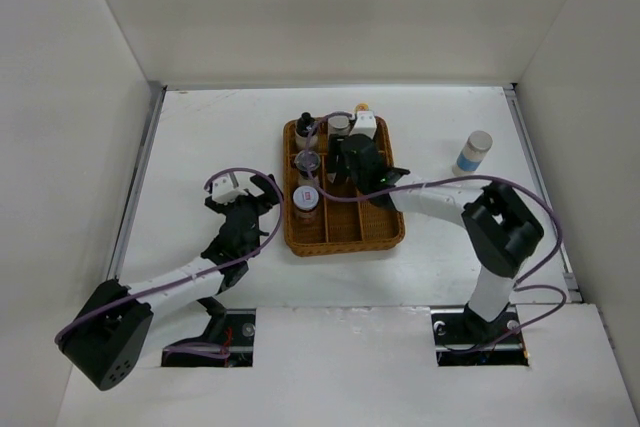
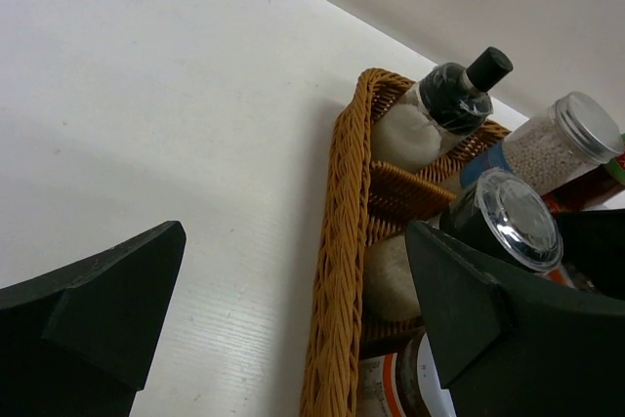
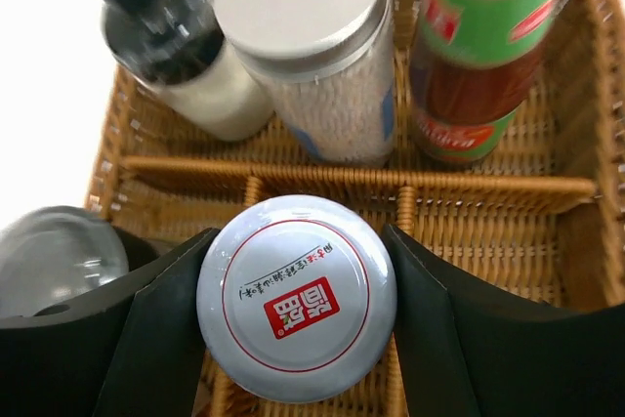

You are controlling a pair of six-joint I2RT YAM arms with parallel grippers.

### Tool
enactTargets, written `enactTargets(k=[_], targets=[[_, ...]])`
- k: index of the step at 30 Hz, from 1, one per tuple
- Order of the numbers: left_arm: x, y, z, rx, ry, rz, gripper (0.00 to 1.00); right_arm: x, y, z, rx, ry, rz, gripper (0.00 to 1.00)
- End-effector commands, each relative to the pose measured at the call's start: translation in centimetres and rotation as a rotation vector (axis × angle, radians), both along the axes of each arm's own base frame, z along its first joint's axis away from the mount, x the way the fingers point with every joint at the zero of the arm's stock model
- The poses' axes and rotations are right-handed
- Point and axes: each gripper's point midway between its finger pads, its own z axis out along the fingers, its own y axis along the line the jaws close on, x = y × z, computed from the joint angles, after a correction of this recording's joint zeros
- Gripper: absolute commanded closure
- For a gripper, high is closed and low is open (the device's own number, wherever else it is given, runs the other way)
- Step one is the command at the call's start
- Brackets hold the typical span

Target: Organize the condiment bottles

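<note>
One blue-labelled bottle (image 1: 474,152) stands well right of the wicker tray (image 1: 345,245), while my right gripper (image 1: 362,165) clamps a white-lidded jar (image 3: 296,310) inside the tray and my left gripper (image 1: 247,190) hangs open beside it; next, I judge, seat, release, then fetch the outlier.

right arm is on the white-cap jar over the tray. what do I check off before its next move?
1. Right gripper closed on the white-capped jar, one finger on each side: ok.
2. Jar seated on the wicker tray floor: cannot tell, the cap hides what is below.
3. Back-row black-capped bottle and grey-lidded jar upright, apart from the held jar: ok.
4. Left gripper open, outside the tray's left wall: ok.
5. All bottles in tray: not ok, the blue-labelled bottle stands on the table to the tray's right.
</note>
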Motion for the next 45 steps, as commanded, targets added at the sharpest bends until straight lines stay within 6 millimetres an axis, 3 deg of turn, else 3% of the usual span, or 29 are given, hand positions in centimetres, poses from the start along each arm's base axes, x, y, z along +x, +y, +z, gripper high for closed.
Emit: enactTargets(k=[1, 4, 6, 9, 13, 16, 22, 23, 25, 28, 32, 39, 42, 45], targets=[[0.2, -0.1, 0.9, -0.041, -0.04, -0.004, 0.0, 1.7, 2.5, 3.5, 0.101, -0.115, -0.007, 0.42], [0.2, -0.1, 1.0, -0.043, -0.043, -0.002, 0.0, 1.5, 2.3, 2.7, 0.079, -0.108, -0.024, 0.39], [0.2, -0.1, 1.0, -0.044, -0.044, -0.002, 0.0, 1.4, 2.1, 3.3, 0.077, -0.117, -0.028, 0.23], [0.1, -0.1, 1.1, -0.046, -0.046, -0.002, 0.0, 0.7, 1.3, 5.9, 0.099, -0.147, -0.036, 0.09], [0.1, -0.2, 1.2, -0.048, -0.049, -0.007, 0.0, -0.6, -1.8, 9.7, 0.114, -0.174, -0.07, 0.06], [0.1, -0.4, 1.2, -0.048, -0.048, -0.017, 0.0, -1.1, -7.7, 10.6, 0.092, -0.189, -0.185, 0.06], [0.2, -1.9, 1.0, -0.041, -0.032, -0.074, 0.0, -2.9, -27.1, 11.9, 0.0, -0.252, -0.669, 0.0], [0.2, -2.1, 1.0, -0.042, -0.033, -0.085, 0.0, -3.1, -29.9, 11.8, -0.022, -0.251, -0.736, 0.0], [0.2, -2.5, 1.0, -0.042, -0.031, -0.1, 0.0, -2.9, -33.6, 10.7, -0.077, -0.201, -0.795, 0.0], [0.2, -2.6, 0.9, -0.045, -0.03, -0.103, 0.0, -1.6, -35.4, 8.3, -0.123, -0.081, -0.782, 0.0], [0.2, -2.8, 0.9, -0.047, -0.029, -0.113, 0.0, 1.0, -34.8, 6.3, -0.109, -0.016, -0.684, 0.0], [0.2, -3.5, 0.7, -0.052, -0.022, -0.137, 0.0, 3.2, -37.1, 3.4, -0.082, 0.042, -0.711, 0.0], [0.3, -3.6, 0.7, -0.054, -0.023, -0.142, 0.0, 4.0, -36.8, 3.2, -0.072, 0.027, -0.699, 0.26], [0.3, -2.8, 0.7, -0.056, -0.028, -0.113, 0.0, 3.9, -34.6, 6.2, -0.062, -0.077, -0.667, 0.46]])
